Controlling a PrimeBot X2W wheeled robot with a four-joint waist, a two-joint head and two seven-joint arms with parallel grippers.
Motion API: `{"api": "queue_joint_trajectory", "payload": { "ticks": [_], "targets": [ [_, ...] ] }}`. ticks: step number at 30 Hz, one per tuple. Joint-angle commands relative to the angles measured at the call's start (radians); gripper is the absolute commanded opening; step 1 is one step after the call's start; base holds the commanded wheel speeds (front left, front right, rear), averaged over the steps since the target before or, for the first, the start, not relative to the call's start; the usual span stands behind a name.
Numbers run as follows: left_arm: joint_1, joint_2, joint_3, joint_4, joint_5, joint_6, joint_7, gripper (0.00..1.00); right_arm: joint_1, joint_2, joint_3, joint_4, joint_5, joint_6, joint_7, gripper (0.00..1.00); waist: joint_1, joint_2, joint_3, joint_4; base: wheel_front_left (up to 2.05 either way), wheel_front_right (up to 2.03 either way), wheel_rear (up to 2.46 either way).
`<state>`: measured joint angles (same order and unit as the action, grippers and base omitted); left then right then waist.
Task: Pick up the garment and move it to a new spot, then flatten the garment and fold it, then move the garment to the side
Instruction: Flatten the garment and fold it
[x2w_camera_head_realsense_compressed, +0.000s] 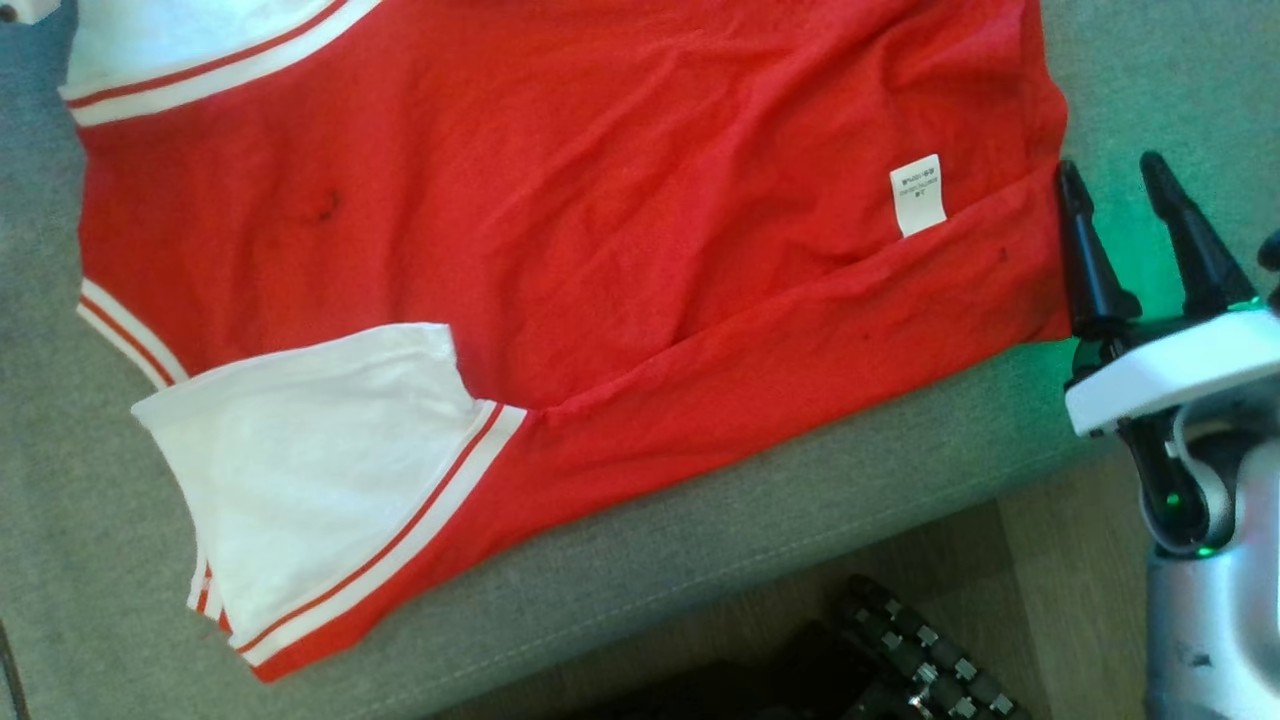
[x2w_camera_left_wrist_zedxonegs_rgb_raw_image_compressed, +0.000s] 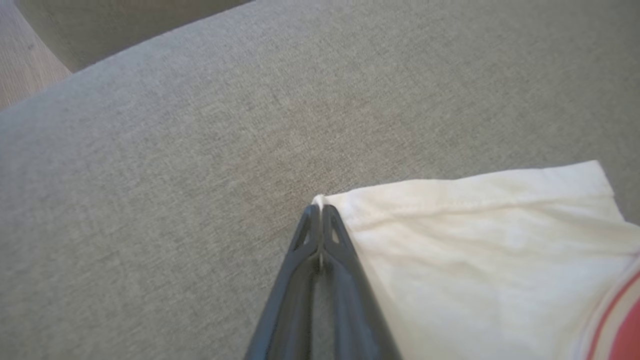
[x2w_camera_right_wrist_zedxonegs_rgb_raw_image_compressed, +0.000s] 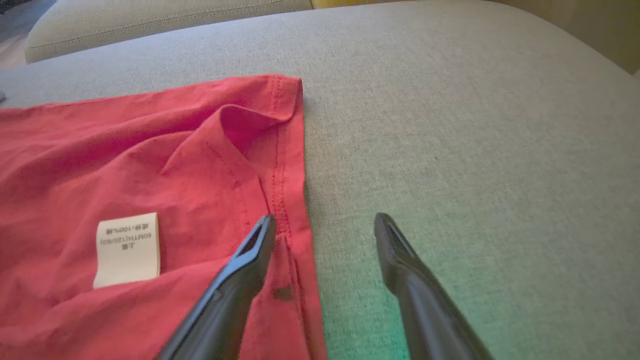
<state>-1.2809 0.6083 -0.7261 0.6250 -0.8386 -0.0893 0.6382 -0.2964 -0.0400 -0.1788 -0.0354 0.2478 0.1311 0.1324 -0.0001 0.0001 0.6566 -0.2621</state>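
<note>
- Shirt (x2w_camera_head_realsense_compressed: 560, 200): red with white sleeves, spread flat, inside out, with grey cushion (x2w_camera_head_realsense_compressed: 700, 540) under it.
- Label (x2w_camera_head_realsense_compressed: 918, 194): white, on the shirt near its hem.
- Left gripper (x2w_camera_left_wrist_zedxonegs_rgb_raw_image_compressed: 320, 207): at the shirt's white sleeve (x2w_camera_left_wrist_zedxonegs_rgb_raw_image_compressed: 475, 250) corner, jaws pinched together on the cloth edge.
- Right gripper (x2w_camera_head_realsense_compressed: 1109, 162): just beside the shirt's hem, jaws wide and holding nothing, one finger at the hem, the other off the shirt.

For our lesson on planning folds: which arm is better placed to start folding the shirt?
Probably left: the left gripper is shut on a corner of the white sleeve, ready to carry it over. The right gripper is open beside the hem, gripping nothing.
</note>
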Motion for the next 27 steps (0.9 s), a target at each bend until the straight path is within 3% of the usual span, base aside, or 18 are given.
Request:
{"api": "queue_joint_trajectory", "payload": {
  "ticks": [1,8,17,27],
  "targets": [
    [0.02,0.041,0.014,-0.006,0.004,-0.001,-0.006,0.0,-0.017,-0.01,0.021,-0.033,0.006,0.0,0.004,1.0,0.0001,-0.0001,0.002,-0.002,0.0,0.0,0.0],
    [0.015,0.029,0.021,-0.015,0.009,-0.012,-0.096,0.0,-0.09,-0.01,0.023,0.016,0.045,0.0,-0.001,1.0,0.0001,-0.0001,-0.009,0.006,0.0,0.0,0.0],
    [0.001,0.012,0.011,-0.01,0.002,-0.03,-0.156,0.0,-0.334,-0.01,0.045,0.228,0.126,0.0,0.077,1.0,0.0001,-0.0001,-0.034,0.036,0.0,0.0,0.0],
    [-0.01,-0.015,-0.013,-0.013,0.006,-0.038,-0.241,0.0,-0.522,-0.01,-0.002,0.454,-0.057,0.0,0.144,1.0,0.0001,-0.0001,-0.045,0.074,0.0,0.0,0.0]
  ]
}}
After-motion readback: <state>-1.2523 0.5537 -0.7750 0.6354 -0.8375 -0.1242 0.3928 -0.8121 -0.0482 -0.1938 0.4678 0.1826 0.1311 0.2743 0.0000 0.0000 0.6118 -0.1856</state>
